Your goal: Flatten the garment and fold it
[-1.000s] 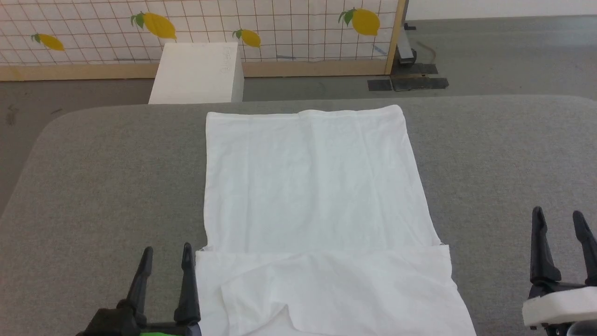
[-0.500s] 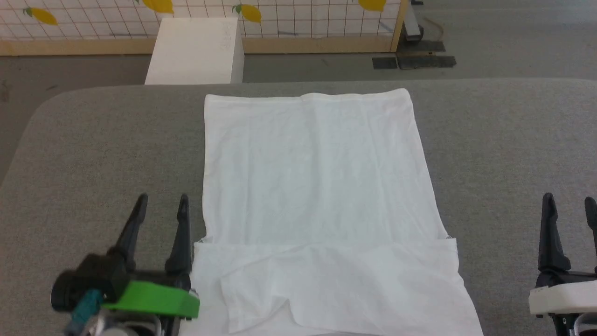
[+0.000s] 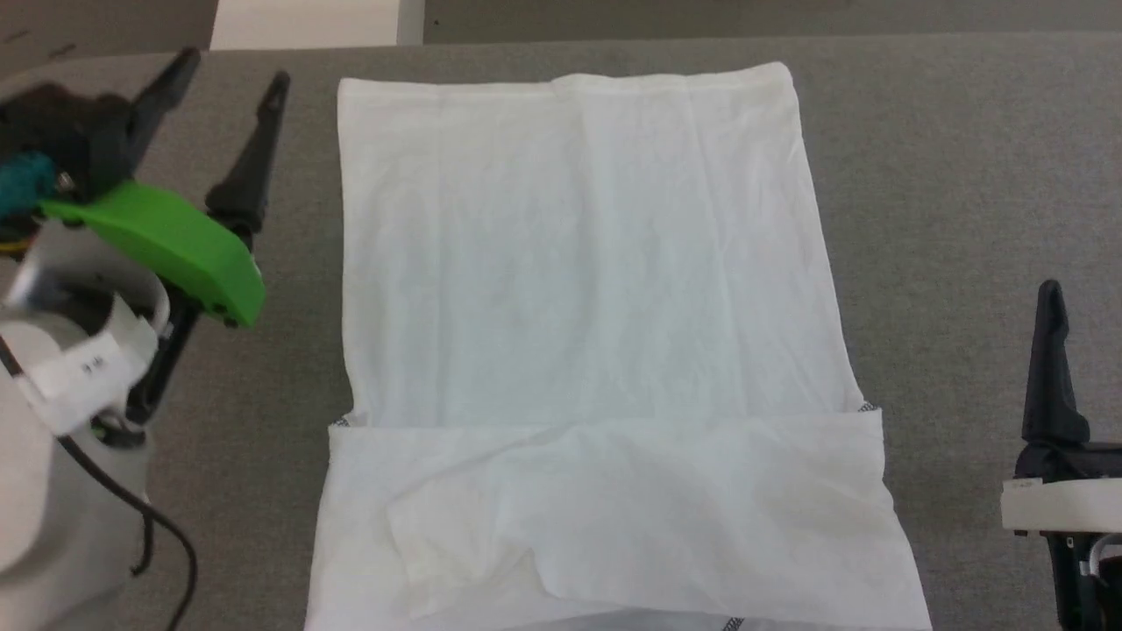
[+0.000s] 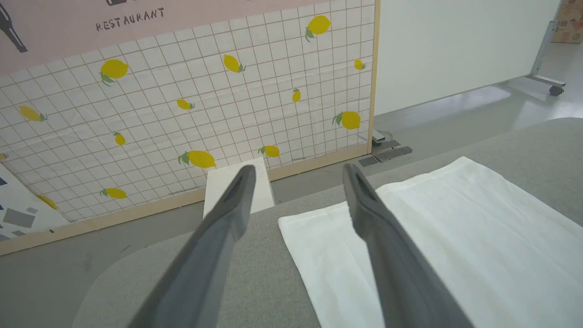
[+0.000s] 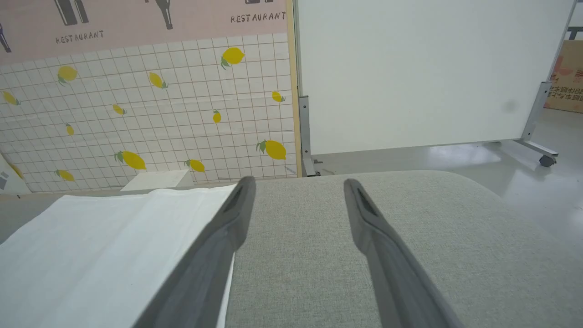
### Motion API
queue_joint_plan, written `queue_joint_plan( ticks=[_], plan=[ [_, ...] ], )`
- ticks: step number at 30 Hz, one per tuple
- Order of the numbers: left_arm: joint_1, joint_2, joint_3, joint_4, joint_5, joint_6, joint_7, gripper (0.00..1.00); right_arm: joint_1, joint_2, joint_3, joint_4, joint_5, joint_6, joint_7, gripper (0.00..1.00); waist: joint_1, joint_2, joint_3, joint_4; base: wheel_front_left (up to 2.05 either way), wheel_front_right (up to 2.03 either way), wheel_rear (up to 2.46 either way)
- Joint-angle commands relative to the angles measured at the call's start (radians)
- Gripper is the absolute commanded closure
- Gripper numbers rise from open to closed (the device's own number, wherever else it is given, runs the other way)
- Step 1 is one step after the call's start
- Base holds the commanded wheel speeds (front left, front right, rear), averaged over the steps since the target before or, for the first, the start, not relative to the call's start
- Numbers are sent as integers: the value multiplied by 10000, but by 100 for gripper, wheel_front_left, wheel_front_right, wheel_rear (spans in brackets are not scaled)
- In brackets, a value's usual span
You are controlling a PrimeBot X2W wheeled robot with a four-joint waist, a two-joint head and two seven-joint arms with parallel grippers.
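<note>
- Lying flat on the grey table (image 3: 964, 175), the garment (image 3: 578, 263) fills the centre of the head frame, top hem near the upper edge, bottom running off the lower edge.
- Lower part: a wrinkled folded-over layer crosses the full width; grey zigzag stitching (image 3: 868, 406) peeks out at both ends of the fold line.
- Left gripper (image 3: 233, 70), upper left of the head frame: fingers apart, nothing between them, beside the garment's left edge.
- Right gripper (image 5: 298, 184): fingers spread, empty, bare table between them, garment edge at lower left of its wrist frame.
- White box (image 3: 302, 22) at the top left edge, beyond the table.
- Lemon-tile wall (image 4: 182, 114) behind.
</note>
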Motion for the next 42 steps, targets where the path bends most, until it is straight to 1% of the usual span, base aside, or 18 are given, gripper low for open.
queue_joint_plan(
  ticks=[1,4,7,10,17,19,23,34,35,36,37,42],
  plan=[
    [-549,159,-7,140,-151,-81,286,0,-270,5,21,-111,-51,-13,-92,0,-2,0,973,-336,0,0,0],
    [-1443,156,38,507,-571,-121,873,0,-484,5,82,-236,-70,-13,-188,0,-2,0,1457,-440,0,0,0],
    [-2282,295,-93,1041,-660,-174,1355,0,-714,5,141,-341,-125,-13,-245,0,-2,0,1905,-524,0,0,0],
    [-2914,240,-163,1611,-828,-184,1729,0,-921,5,256,-427,-237,-13,-267,0,-2,0,2260,-589,0,0,0],
    [-4039,423,-367,2784,-685,-162,2370,0,-1378,5,534,-484,-425,-13,-250,0,-2,0,3061,-839,0,0,0],
    [-4326,461,-384,3168,-666,-12,2726,0,-1438,5,573,-510,-415,-13,-237,0,-2,0,3355,-954,0,0,0],
    [-4587,607,-448,3515,-537,135,3114,0,-1475,5,602,-503,-357,-13,-248,0,-2,0,3697,-1105,0,0,0],
    [-4878,819,-177,4063,-534,635,3334,0,-1616,5,608,-401,-223,-13,-421,0,-2,0,4391,-1470,0,0,0],
    [-4867,817,-177,4125,-569,639,3374,14,-1616,5,599,-383,-220,-13,-439,0,-2,0,4422,-1474,0,0,0],
    [-4862,835,-190,4145,-581,610,3378,88,-1617,5,594,-371,-214,-13,-450,0,-2,0,4447,-1477,0,0,0],
    [-4857,862,-200,4153,-601,562,3360,100,-1622,5,587,-357,-209,-13,-462,0,-2,0,4476,-1474,0,0,0],
    [-4778,853,-140,4217,-781,495,3240,100,-1708,5,555,-309,-267,-13,-458,0,-2,0,4460,-1393,0,0,0]
  ],
)
